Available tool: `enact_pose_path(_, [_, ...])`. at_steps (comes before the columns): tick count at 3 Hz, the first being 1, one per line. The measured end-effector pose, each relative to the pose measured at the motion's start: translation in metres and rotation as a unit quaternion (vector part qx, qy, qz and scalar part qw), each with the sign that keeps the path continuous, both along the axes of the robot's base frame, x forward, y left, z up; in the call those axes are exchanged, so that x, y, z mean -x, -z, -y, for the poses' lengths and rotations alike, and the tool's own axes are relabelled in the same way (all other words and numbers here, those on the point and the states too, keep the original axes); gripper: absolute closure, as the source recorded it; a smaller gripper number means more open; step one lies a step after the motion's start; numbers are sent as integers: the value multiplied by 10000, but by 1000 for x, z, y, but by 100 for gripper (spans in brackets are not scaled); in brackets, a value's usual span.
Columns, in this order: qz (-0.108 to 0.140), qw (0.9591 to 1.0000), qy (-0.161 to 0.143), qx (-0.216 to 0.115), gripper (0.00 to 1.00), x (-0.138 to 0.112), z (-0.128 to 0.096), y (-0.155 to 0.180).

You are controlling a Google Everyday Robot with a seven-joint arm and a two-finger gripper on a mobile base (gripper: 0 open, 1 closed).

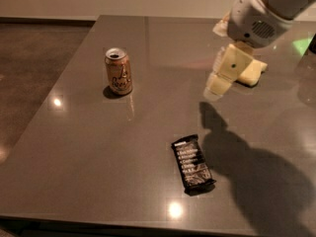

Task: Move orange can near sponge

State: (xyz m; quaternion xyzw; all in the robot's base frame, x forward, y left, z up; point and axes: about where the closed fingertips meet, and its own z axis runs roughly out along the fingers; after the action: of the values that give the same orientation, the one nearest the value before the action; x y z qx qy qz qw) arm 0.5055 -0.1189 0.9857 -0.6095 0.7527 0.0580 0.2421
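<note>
The small cylindrical orange-tan drink can with a silver top and dark swirly lettering (119, 71) stands upright on the smooth, glossy grey-brown surface (89, 152). It has a short dark shadow at its base and stands free of everything else.

To the right of the can and nearer the camera lies a flat black snack bar wrapper with pale lettering (193, 164). It rests on the surface at a slant, well apart from the can.

Farther right of the can, at about the same depth, hangs the cream-coloured gripper (224, 74). It sits on the end of a white, rounded robot arm (261, 14) that comes in from the upper right corner. The gripper is above the surface, angled down and toward the can's side, yet well apart from the can. From this angle it cannot be told whether the gripper is spread apart or drawn together.

Just behind the gripper, on the side away from the can, the small pale yellow rectangular foam sponge (254, 70) lies on the surface, partly hidden by the gripper. The sponge is well apart from the can, with the gripper between the two.

The arm's broad dark shadow (247, 177) falls on the surface right of the can, just beyond the wrapper.
</note>
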Motion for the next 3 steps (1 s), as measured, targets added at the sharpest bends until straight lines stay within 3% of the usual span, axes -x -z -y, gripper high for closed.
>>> enact_pose_path(1, [4, 9995, -162, -284, 0, -14, -40, -3])
enact_pose_path(2, [12, 9992, -241, -315, 0, -26, -76, 1])
enact_pose_path(3, [38, 9993, -61, -378, 0, -48, -111, 14])
